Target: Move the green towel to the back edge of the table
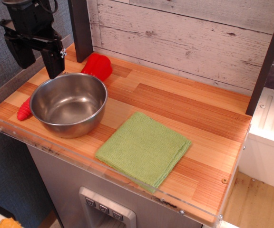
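Note:
The green towel [144, 148] lies folded and flat near the front edge of the wooden table [194, 107], right of the steel bowl. My gripper [37, 64] hangs at the far left, above the table's back-left corner and the bowl's far rim, well away from the towel. Its two black fingers stand apart with nothing between them.
A steel bowl [69, 103] stands at the left. A red object [98, 65] lies behind it and another red object [24, 110] at its left. A dark post [81, 29] rises at the back left, another post [269, 56] at the right. Whitewashed planks [184, 38] back the table.

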`<state>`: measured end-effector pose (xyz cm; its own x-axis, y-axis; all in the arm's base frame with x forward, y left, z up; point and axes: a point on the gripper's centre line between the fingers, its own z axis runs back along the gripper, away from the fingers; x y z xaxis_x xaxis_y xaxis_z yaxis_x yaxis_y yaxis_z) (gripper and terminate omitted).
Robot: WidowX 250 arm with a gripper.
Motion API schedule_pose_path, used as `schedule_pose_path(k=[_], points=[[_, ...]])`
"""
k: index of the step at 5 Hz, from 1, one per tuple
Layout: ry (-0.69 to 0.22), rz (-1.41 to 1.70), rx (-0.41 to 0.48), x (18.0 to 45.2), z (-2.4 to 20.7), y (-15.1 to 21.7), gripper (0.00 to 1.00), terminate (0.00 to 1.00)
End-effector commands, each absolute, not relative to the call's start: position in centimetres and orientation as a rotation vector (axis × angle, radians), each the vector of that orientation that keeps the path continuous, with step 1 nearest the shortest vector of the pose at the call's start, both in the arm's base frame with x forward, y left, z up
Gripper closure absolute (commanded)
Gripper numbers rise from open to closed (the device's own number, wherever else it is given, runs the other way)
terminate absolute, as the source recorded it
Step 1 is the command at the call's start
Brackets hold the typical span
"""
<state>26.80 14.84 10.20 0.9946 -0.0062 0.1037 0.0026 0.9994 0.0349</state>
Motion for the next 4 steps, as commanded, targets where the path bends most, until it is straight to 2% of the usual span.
schedule_pose_path(k=[1, 2, 3, 4], points=[[-0.104, -0.004, 0.035, 26.8, 10.2, 14.8, 0.0, 0.0], [-0.176, -0.067, 0.05, 26.0, 12.5, 11.4, 0.0, 0.0], [-0.2, -0.17, -0.007, 24.7, 13.1, 7.7, 0.0, 0.0], [-0.167, -0.238, -0.017, 23.3, 11.3, 4.6, 0.0, 0.0]])
